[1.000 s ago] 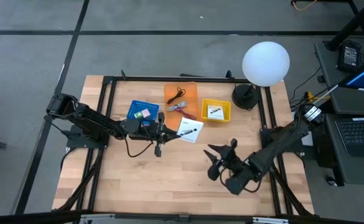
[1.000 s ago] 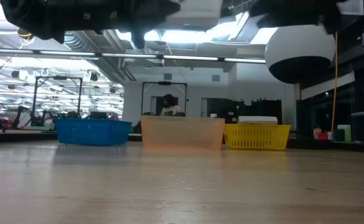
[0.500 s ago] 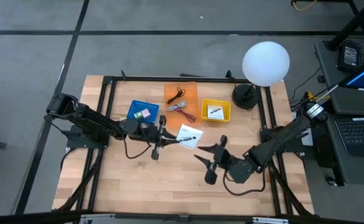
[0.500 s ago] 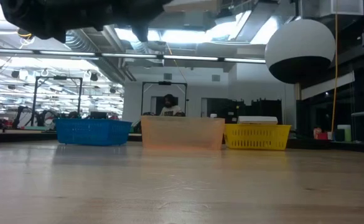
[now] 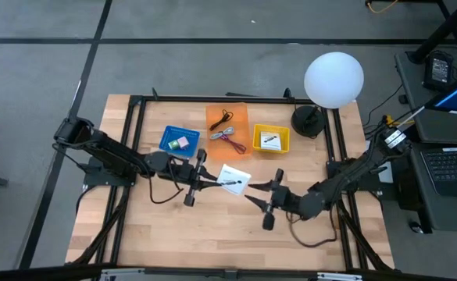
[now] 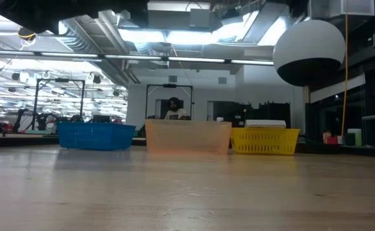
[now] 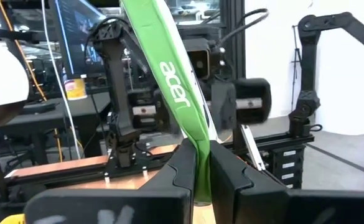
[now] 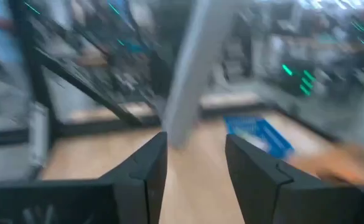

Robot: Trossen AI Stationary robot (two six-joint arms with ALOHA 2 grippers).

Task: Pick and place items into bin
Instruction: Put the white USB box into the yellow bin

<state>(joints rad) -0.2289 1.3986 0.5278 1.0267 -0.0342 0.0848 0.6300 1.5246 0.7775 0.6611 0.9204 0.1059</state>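
My left gripper (image 5: 211,182) hovers over the table's middle, shut on a white card (image 5: 233,179) with black marks. In the left wrist view the card (image 7: 169,68) shows a green face printed "acer". My right gripper (image 5: 258,201) is open, just right of the card and a little nearer, pointing left at it and touching nothing. A second white card (image 5: 270,140) lies in the yellow bin (image 5: 271,129). Cables (image 5: 226,134) lie in the orange bin (image 5: 239,114), and pink and green pieces (image 5: 183,142) in the blue bin (image 5: 169,134). My left gripper pinches the white card between its two fingers at the card's left edge (image 7: 200,163), coming level from the table's left. The card is lifted clear of the table and sticks out past the fingertips toward the right gripper.
The three bins stand in a row toward the far side, blue (image 6: 96,136), orange (image 6: 187,136) and yellow (image 6: 264,141). A white globe lamp (image 5: 333,78) on a black base stands at the far right corner. Black frame rails run along the table's left, right and far edges.
My left gripper has carried the card toward the near edge, away from the bins, and kept it held. My right gripper has swung left, closing in on the card.
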